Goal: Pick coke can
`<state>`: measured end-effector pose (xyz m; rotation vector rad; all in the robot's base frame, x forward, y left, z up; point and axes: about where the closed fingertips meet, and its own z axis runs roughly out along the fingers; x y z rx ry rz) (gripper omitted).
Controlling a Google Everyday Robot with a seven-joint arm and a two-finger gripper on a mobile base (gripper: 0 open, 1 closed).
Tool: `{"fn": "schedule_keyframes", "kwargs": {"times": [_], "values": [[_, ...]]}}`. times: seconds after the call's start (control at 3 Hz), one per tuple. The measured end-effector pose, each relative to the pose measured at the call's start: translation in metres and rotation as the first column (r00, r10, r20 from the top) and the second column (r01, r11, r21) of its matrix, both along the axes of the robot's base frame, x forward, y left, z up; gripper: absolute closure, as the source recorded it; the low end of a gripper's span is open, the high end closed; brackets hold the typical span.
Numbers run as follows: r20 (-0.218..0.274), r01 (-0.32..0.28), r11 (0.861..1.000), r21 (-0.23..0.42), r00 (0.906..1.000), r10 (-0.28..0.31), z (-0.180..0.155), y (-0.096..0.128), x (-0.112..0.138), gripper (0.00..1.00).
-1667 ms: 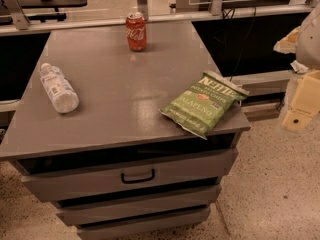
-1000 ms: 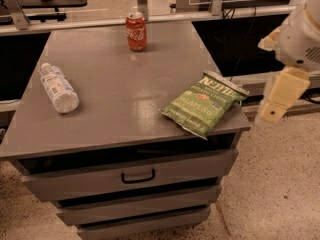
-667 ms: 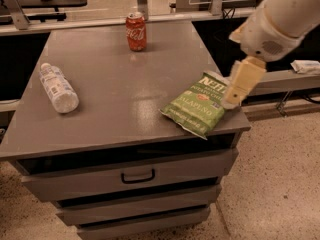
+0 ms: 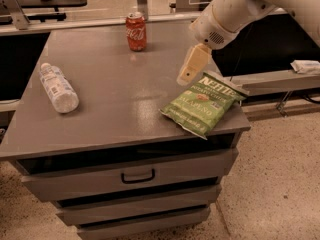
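A grey table with drawers holds a clear plastic bottle lying on its side at left. The red coke can stands upright near the far edge. Right of it, the cream end effector hovers above the table, spread wide open, just beside a green chip bag

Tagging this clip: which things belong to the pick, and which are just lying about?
Job: small red cylindrical coke can, upright at grey table's far edge; gripper, above the table.
Lying about: clear plastic bottle on its side; green chip bag.
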<state>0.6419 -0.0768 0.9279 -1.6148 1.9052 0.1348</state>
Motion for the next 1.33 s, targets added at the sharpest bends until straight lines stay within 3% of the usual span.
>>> {"fn": "schedule_keyframes", "kwargs": {"times": [0.33, 0.67, 1.0, 1.33], "values": [[0.000, 0.000, 1.000, 0.000, 1.0000, 0.000, 0.000, 0.000, 0.000, 0.00], [0.020, 0.019, 0.998, 0.066, 0.9996, -0.020, -0.002, 0.013, 0.011, 0.00], [0.061, 0.020, 0.981, 0.191, 0.9976, -0.032, -0.002, 0.048, 0.049, 0.00], [0.100, 0.014, 0.946, 0.324, 0.9938, -0.049, -0.002, 0.076, 0.097, 0.00]]}}
